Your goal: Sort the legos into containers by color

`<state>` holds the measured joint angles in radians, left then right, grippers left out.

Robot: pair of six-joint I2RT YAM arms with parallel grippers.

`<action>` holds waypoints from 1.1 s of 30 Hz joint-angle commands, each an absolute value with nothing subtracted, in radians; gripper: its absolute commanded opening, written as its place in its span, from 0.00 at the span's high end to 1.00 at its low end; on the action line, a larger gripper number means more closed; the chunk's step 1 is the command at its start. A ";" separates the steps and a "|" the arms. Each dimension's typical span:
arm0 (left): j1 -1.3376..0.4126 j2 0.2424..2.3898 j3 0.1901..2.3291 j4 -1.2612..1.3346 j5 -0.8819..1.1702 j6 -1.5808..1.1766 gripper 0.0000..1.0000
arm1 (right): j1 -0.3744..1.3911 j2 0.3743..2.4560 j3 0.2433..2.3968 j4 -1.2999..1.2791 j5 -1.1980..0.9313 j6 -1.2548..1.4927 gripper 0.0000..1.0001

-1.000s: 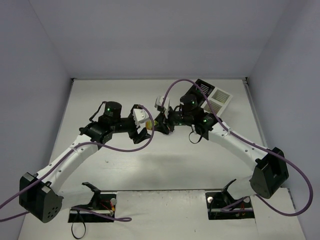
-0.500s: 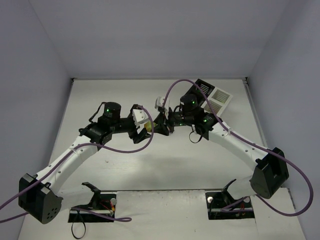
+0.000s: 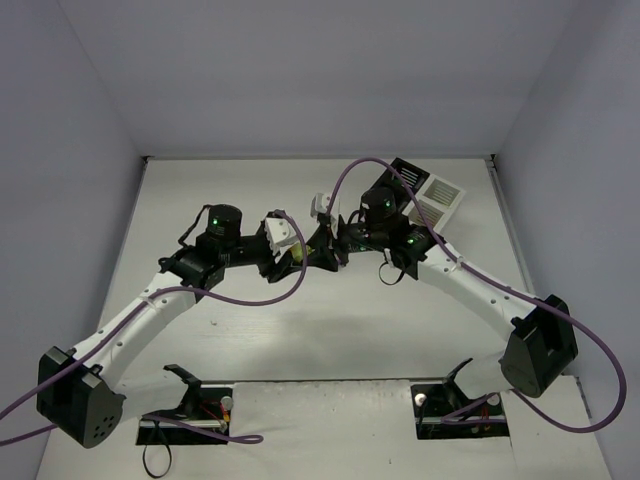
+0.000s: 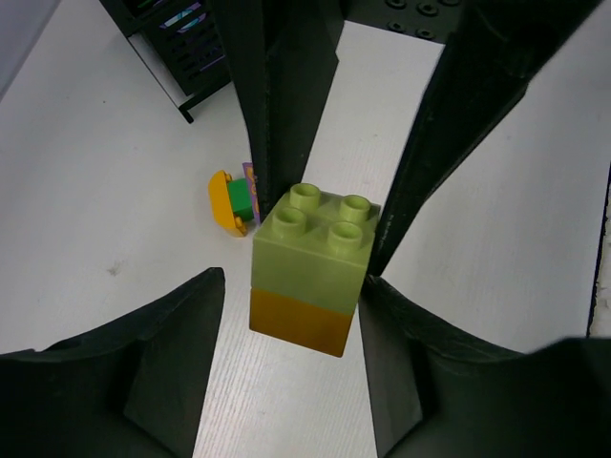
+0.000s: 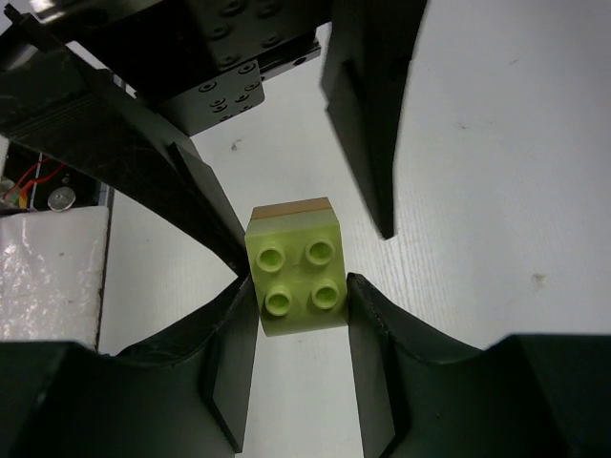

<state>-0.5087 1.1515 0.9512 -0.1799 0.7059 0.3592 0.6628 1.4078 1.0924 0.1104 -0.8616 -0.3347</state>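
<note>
**A:** Where is the stacked piece?

**B:** It is above the table (image 4: 95, 191), between the two end effectors, which meet tip to tip. The right end effector (image 5: 299, 286) is clamped narrowly on the lime-green brick (image 4: 320, 243), with one finger on each flank. The orange brick (image 4: 301, 324) joined to it sits between the fingers of the left end effector (image 4: 291, 284).

**A:** Is the left one gripping?

**B:** It looks part-open. One finger touches the orange brick and the other stands off with table showing in the gap, though the angle is poor.

**A:** Why hold it from both ends?

**B:** Likely to pull the two colours apart, since each belongs in its own bin.

**A:** Anything else?

**B:** Beyond the left end effector's tips and to its left, an orange rounded piece (image 4: 220, 202) lies on the table with a dark green brick (image 4: 240, 200). The black container (image 3: 404, 172) and white container (image 3: 440, 200) sit behind the right end effector.
</note>
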 commanded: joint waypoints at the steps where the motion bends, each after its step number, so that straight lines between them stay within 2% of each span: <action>1: -0.511 1.126 0.966 -0.109 0.741 0.357 0.50 | 0.672 1.393 1.111 0.181 -0.900 -0.322 1.00; 3: -0.511 1.127 0.966 -0.113 0.744 0.356 0.67 | 0.670 1.390 1.109 0.181 -0.894 -0.322 1.00; 5: -0.511 1.129 0.971 -0.114 0.753 0.354 0.74 | 0.670 1.384 1.108 0.181 -0.891 -0.324 1.00; 6: -0.512 1.131 0.971 -0.114 0.756 0.351 0.83 | 0.669 1.382 1.108 0.179 -0.890 -0.324 1.00; 9: -0.511 1.134 0.976 -0.121 0.767 0.353 1.00 | 0.669 1.374 1.101 0.181 -0.876 -0.324 0.99; 30: -0.499 1.154 0.985 -0.146 0.698 0.354 1.00 | 0.529 1.273 1.068 0.179 -0.890 -0.293 1.00; 33: -0.500 1.152 0.986 -0.141 0.686 0.351 1.00 | 0.493 1.266 1.066 0.181 -0.793 -0.264 1.00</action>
<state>-0.5026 1.1587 0.9501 -0.1829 0.6895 0.3515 0.5236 1.3087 1.0618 0.1181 -0.8520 -0.2974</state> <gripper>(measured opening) 0.327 0.355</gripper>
